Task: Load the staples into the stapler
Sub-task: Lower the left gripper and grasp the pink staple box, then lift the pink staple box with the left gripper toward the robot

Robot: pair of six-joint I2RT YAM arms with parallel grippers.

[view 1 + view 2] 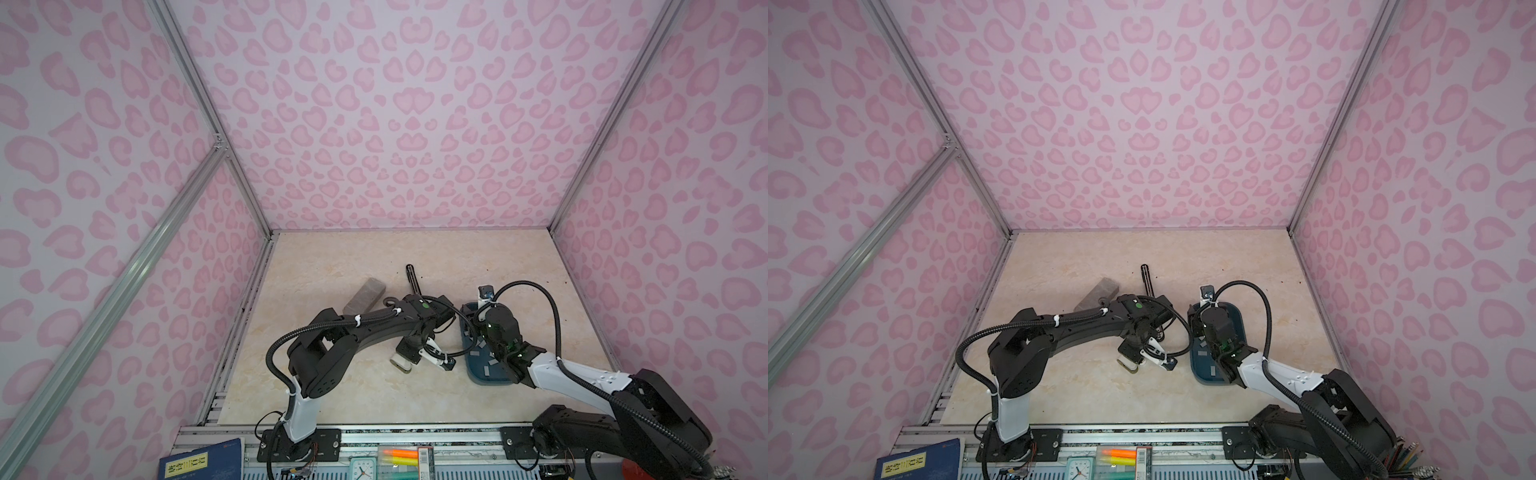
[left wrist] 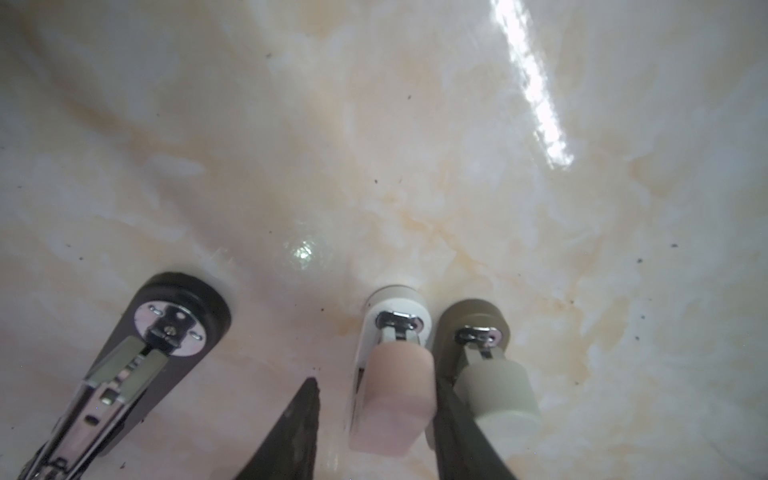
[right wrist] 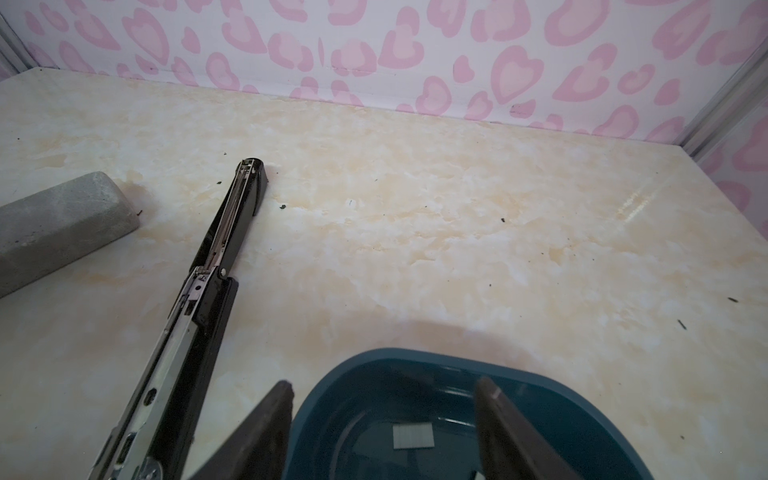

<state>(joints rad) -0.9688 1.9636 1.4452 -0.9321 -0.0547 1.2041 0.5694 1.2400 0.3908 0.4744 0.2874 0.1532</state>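
We see the black stapler lying folded open on the desk, its metal channel facing up and the grey block near it. The staples lie as short silver strips in the blue tray, which sits to the right of the stapler in both top views. Our right fingers hang wide apart over the tray and hold nothing; in the wrist view one strip lies between them. Our left fingers stand partly open low over the desk, straddling a small white piece with a pink pad. One finger is clear of it; we cannot tell whether the other touches. A brown piece sits just beside it.
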